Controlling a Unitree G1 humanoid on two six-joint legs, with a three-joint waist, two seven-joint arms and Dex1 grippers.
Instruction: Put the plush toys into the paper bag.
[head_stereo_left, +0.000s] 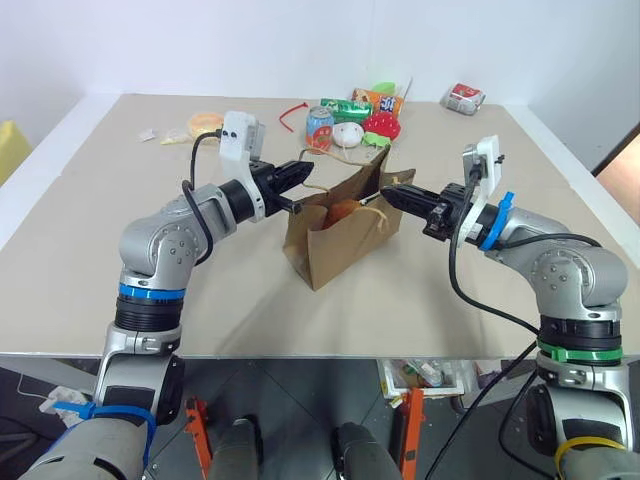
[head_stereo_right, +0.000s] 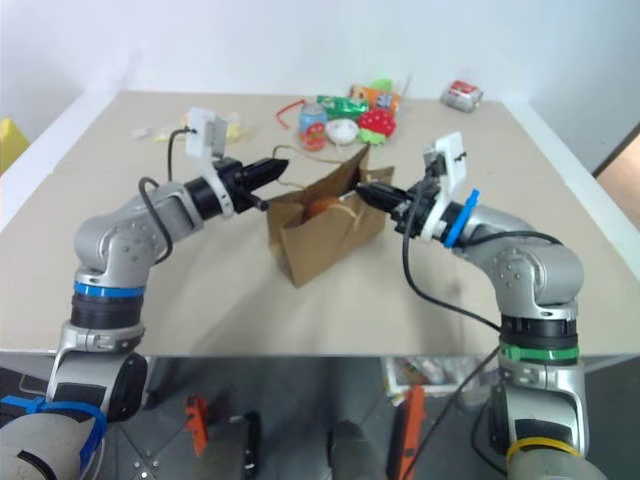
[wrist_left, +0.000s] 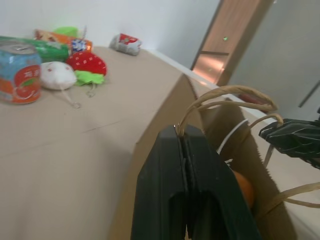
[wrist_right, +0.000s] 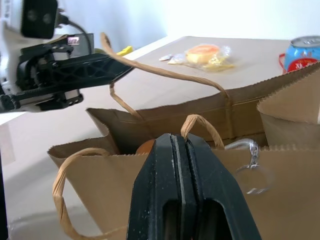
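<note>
Now, paper bag (head_stereo_left: 335, 245): mid-table, mouth open, orange-brown plush toy (head_stereo_left: 343, 211) inside.
Left gripper (head_stereo_left: 312, 171): pinched shut on left handle loop (wrist_right: 150, 70).
Right gripper (head_stereo_left: 385, 192): clamped shut on right handle loop (wrist_right: 201, 127).
Far side: can (head_stereo_left: 319, 128), strawberry toy (head_stereo_left: 382, 125), white plush (head_stereo_left: 347, 134).

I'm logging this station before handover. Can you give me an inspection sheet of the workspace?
Surface: beige table, level.
Job's things: brown kraft paper bag upright, orange-brown item inside; white egg-shaped plush and red strawberry toy outside.
Clutter: drink can, snack packets.
Grippers: left gripper shut on a paper handle; right gripper shut on the other paper handle.
Cables: black wrist cables.
Surroundings: white wall, wooden door.
</note>
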